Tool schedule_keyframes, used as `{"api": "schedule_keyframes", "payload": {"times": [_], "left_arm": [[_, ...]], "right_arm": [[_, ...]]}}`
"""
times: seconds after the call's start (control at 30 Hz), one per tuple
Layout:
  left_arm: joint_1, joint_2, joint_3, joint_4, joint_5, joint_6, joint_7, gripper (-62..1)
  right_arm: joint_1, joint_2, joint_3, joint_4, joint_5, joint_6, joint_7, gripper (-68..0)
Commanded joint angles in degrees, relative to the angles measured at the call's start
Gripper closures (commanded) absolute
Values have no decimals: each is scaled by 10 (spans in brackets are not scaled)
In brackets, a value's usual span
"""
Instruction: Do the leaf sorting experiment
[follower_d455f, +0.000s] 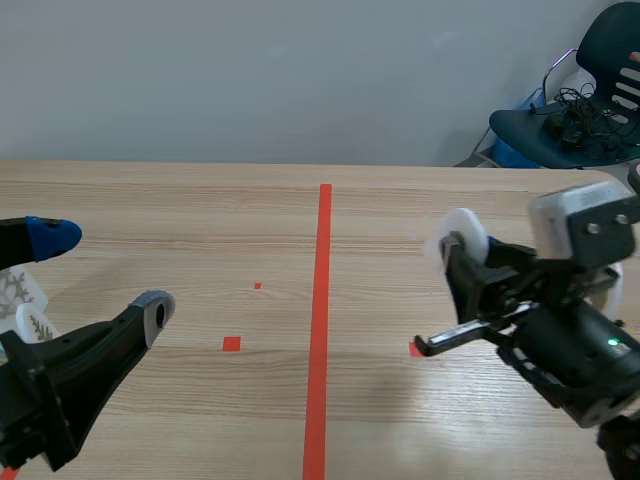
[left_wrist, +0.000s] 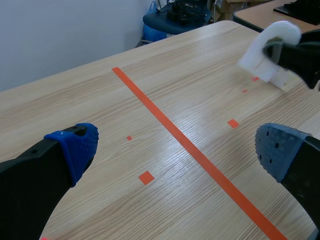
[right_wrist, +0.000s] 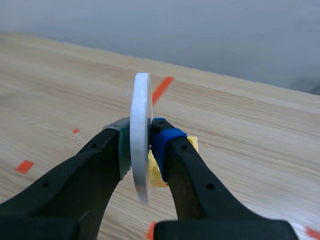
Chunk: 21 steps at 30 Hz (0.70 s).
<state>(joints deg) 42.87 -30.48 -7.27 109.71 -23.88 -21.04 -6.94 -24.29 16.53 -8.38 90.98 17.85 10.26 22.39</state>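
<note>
Right fingers (right_wrist: 95, 172) squeeze a round white disc (right_wrist: 141, 150), held upright.
It hangs above the counter (follower_d455f: 200, 210), right of the red line (follower_d455f: 322, 300). Left fingers (left_wrist: 70, 150) are spread wide, holding nothing, near white leaf tiles (follower_d455f: 25, 305).

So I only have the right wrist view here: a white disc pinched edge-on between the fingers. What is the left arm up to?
Observer: The left gripper is open, nothing between its fingers.
Operator: Any other pieces out?
Observer: Yes, white printed pieces lie on the table by that gripper, partly hidden by it.
Operator: And is mine resting on anything?
Observer: No, the scene view shows the white disc held clear of the table, right of the tape line.
</note>
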Motion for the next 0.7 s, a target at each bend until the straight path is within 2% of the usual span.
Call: {"api": "schedule_keyframes", "payload": {"times": [0.0, 0.13, 0.23, 0.4, 0.47, 0.67], "left_arm": [[-2, 3, 3, 6, -4, 3, -8, -623], [-2, 3, 3, 6, -4, 3, -8, -623], [-2, 3, 3, 6, -4, 3, -8, -623], [-2, 3, 3, 6, -4, 3, -8, -623], [-2, 3, 3, 6, -4, 3, -8, -623], [-2, 3, 3, 6, -4, 3, -8, -623]], "right_arm": [[5, 1, 27, -17, 25, 0, -5, -66], [1, 1, 103, -28, 65, 0, -30, -65], [20, 1, 130, -59, 81, 0, -49, -65], [75, 2, 136, -159, 84, 5, -55, -63], [97, 2, 136, -197, 84, 15, -53, -63], [146, 3, 136, -283, 83, 13, -38, -64]]}}
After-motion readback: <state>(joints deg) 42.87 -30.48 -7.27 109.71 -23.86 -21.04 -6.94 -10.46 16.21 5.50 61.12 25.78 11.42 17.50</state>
